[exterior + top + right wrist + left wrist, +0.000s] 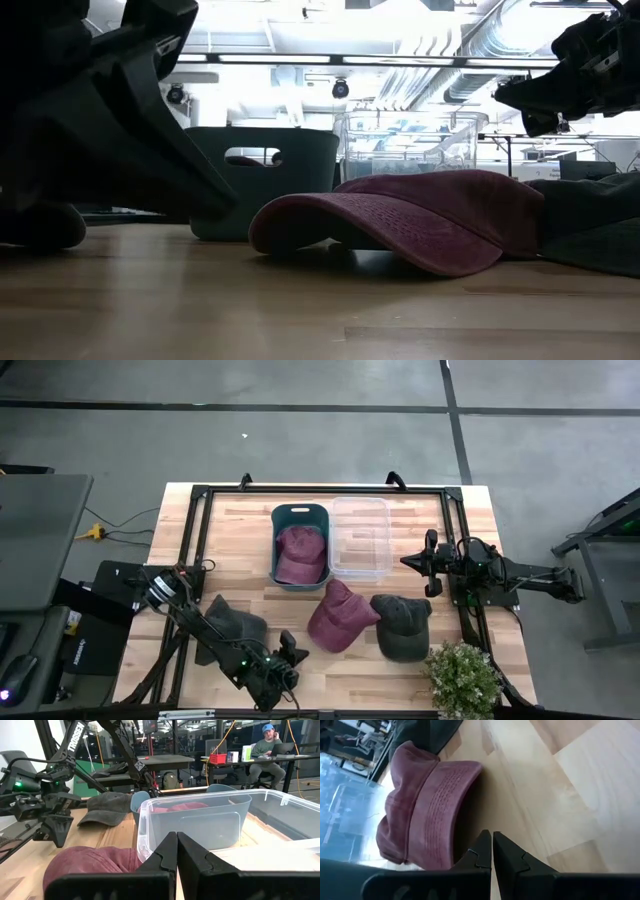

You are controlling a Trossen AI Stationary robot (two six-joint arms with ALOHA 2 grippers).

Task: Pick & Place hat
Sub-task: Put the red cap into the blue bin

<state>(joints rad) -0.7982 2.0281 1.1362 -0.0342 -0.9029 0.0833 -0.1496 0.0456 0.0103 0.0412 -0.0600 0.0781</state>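
A maroon cap (342,616) lies on the wooden table in front of the bins, brim toward the near edge; it also shows in the low view (400,215) and the left wrist view (425,810). A second maroon hat (300,555) sits inside the teal bin (282,518). One dark grey cap (405,625) lies right of the maroon cap, another (238,622) lies under my left arm. My left gripper (293,645) (492,839) is shut, low near the table's near edge, just left of the maroon cap. My right gripper (412,560) (176,839) is shut, raised beside the clear bin's right wall.
A clear plastic bin (360,538) (200,820) stands right of the teal bin at the far side. A potted plant (462,675) sits at the near right corner. A black frame (200,495) borders the table. A seated person (270,745) works at a desk far behind.
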